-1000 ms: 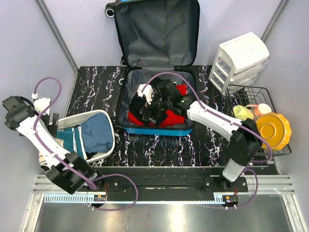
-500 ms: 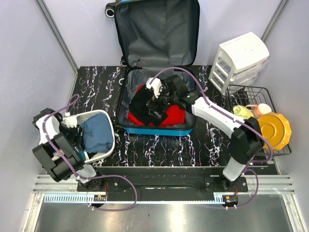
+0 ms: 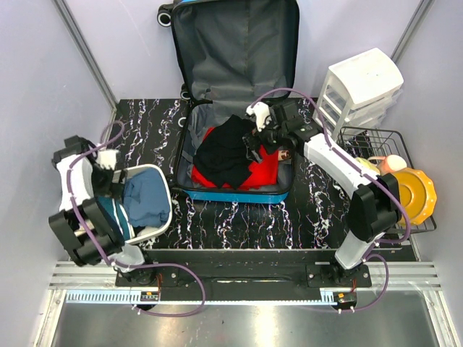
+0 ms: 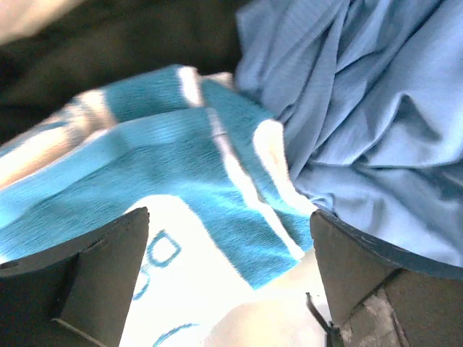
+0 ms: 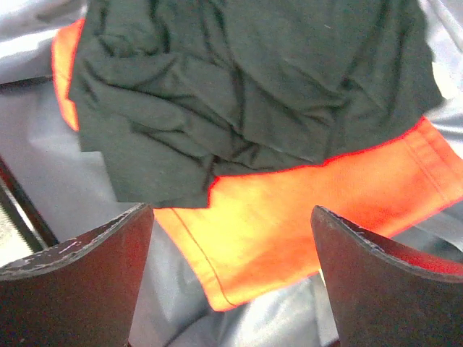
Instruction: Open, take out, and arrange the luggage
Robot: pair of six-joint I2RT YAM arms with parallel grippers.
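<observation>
pale lilac panel walls (image 3: pixel 36 87) close in a black tabletop veined with white (image 3: pixel 145 123); a white plastic drawer unit (image 3: pixel 362 83) stands at its far right corner.

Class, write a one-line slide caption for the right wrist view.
Open right gripper above black garment lying on red garment inside the luggage.

Black marbled table (image 3: pixel 145 123). Far middle: the luggage (image 3: pixel 231 50), open, its grey-lined lid upright against the back wall; a black garment (image 3: pixel 224 152) lies on a red one (image 3: pixel 266 172) in the lower shell, with the right gripper (image 3: pixel 255 139) above its right side. Near left corner: white tub (image 3: pixel 163 214) holding blue cloth (image 3: pixel 145 202), left gripper (image 3: pixel 114 179) over its left part. Far right corner: white drawer unit (image 3: pixel 362 83). Right edge: wire basket (image 3: pixel 362 136) with a yellow plate (image 3: pixel 411 194).
</observation>
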